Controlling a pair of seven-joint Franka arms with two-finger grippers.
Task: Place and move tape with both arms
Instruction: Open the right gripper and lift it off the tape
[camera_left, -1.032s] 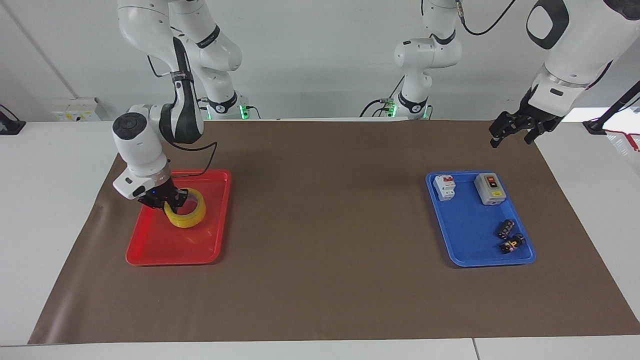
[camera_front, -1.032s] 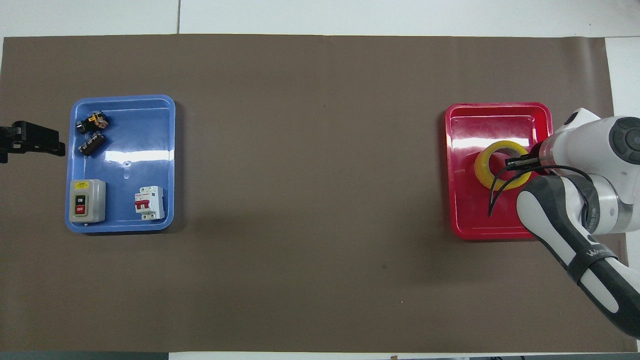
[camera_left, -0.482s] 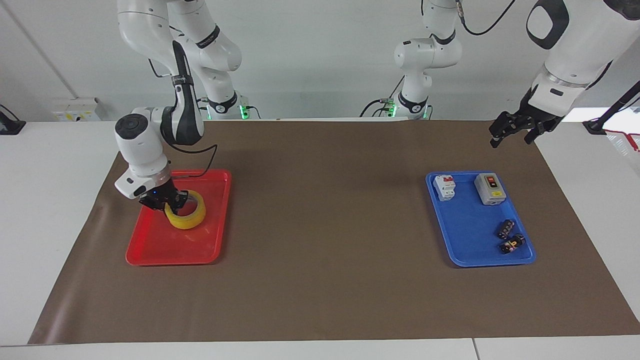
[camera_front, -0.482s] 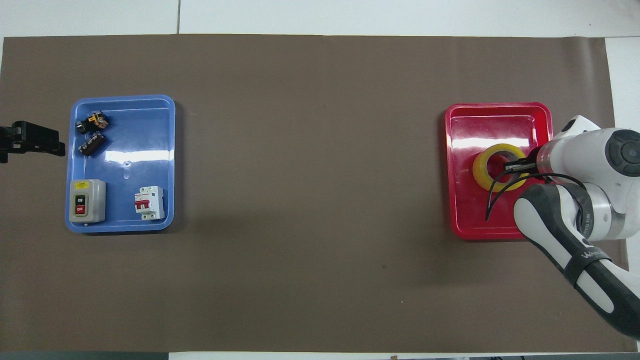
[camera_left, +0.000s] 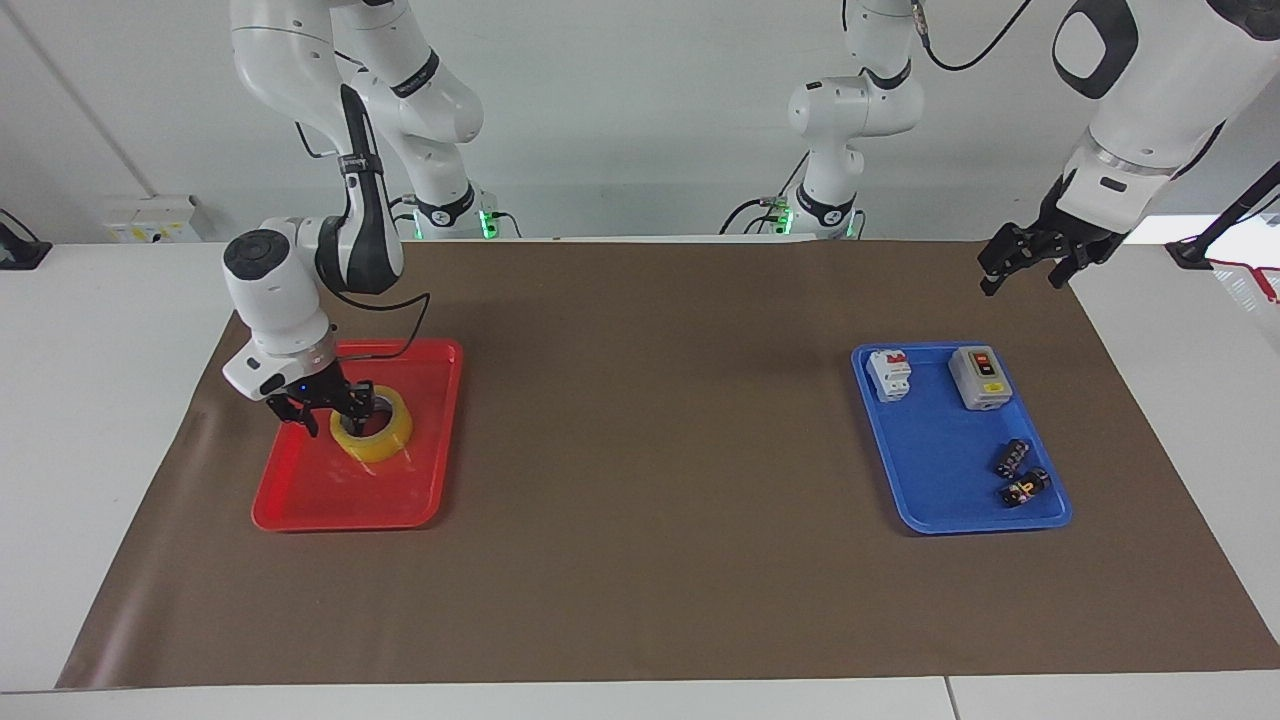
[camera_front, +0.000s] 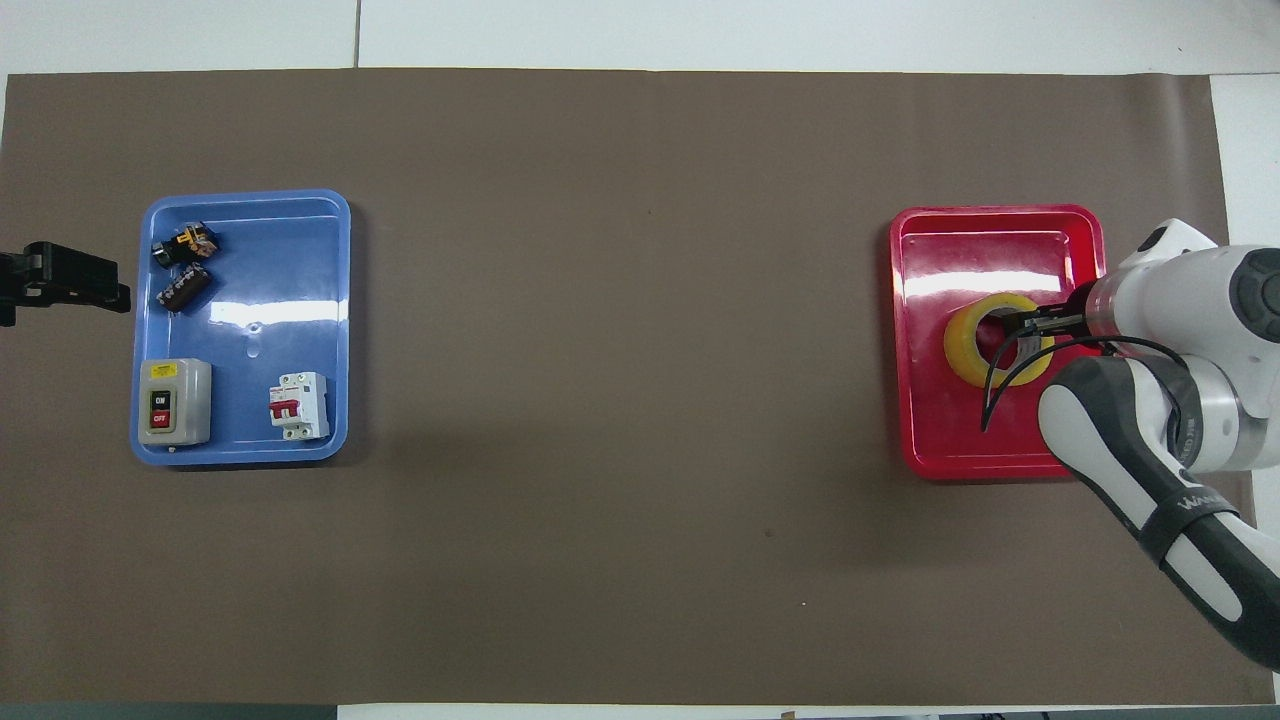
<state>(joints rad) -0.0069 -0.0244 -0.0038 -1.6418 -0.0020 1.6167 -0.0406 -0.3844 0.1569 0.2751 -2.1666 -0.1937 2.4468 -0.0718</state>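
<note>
The tape (camera_left: 386, 440), a yellow roll with a pale core, lies flat in the red tray (camera_left: 330, 500) at the right arm's end of the table. My right gripper (camera_left: 325, 408) is low over the roll's rim and open. One finger hangs over the core hole and the other outside the rim. From above, the tape (camera_front: 965, 345) shows with the right gripper (camera_front: 1030, 325) over the side nearest that arm's wrist. My left gripper (camera_left: 1020, 268) waits open, raised over the mat's edge beside the blue tray; only its tips (camera_front: 70, 288) show from above.
The blue tray (camera_left: 940, 490) at the left arm's end holds a grey switch box (camera_left: 980, 378), a white breaker (camera_left: 889, 374) and two small black parts (camera_left: 1012, 458). A brown mat (camera_left: 650, 450) covers the table between the trays. The right arm's cable loops over the red tray (camera_front: 990, 240).
The right gripper, shut on the tilted tape's rim a second ago, has opened. The roll has settled flat in the red tray. The left arm has not moved.
</note>
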